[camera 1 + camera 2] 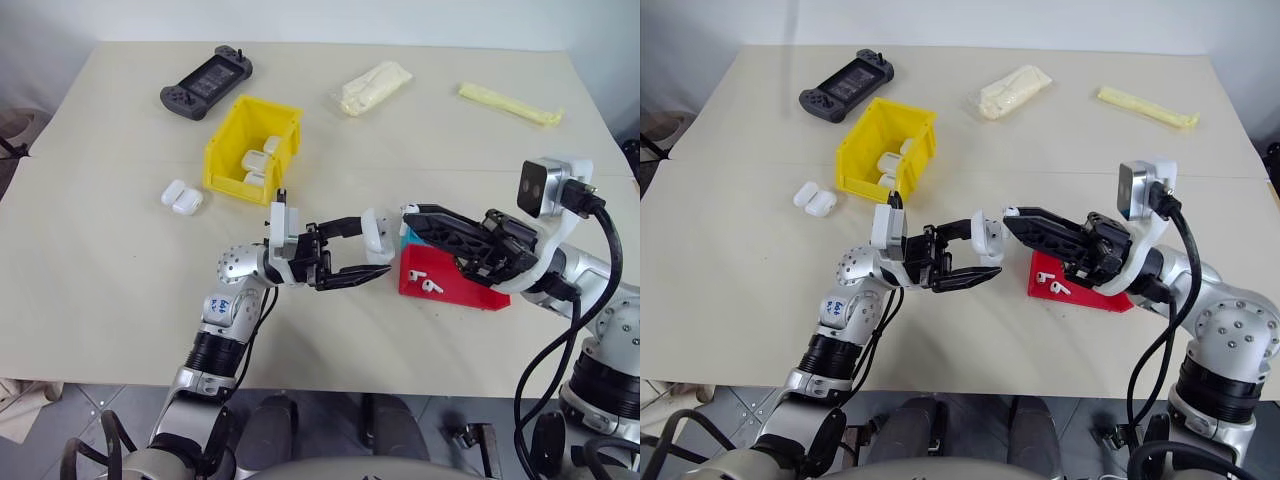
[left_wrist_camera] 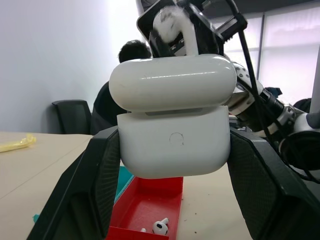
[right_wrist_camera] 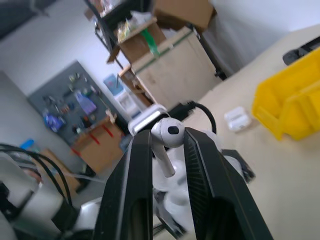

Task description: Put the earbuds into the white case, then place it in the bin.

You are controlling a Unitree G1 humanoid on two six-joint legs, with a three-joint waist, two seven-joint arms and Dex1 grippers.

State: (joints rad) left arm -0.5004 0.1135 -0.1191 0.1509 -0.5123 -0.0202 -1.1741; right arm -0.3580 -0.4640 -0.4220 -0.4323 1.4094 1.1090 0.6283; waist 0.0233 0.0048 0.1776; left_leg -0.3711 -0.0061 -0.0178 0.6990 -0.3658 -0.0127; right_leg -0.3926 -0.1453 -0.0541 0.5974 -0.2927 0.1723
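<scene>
Left gripper (image 1: pixel 375 258) clamping the white case (image 1: pixel 377 236) between both fingers, lid flipped up, above the counter (image 1: pixel 120 270). Right gripper (image 3: pixel 167 134) pinching one earbud (image 3: pixel 166 140) between narrowed fingers, hanging just beside and slightly above the open case. Red tray (image 1: pixel 450 283) sitting directly below the right gripper, two more earbuds lying inside it. Yellow bin (image 1: pixel 252 148) standing well apart beyond the left gripper, holding several white cases; one more case (image 1: pixel 181 197) lying open beside the bin.
</scene>
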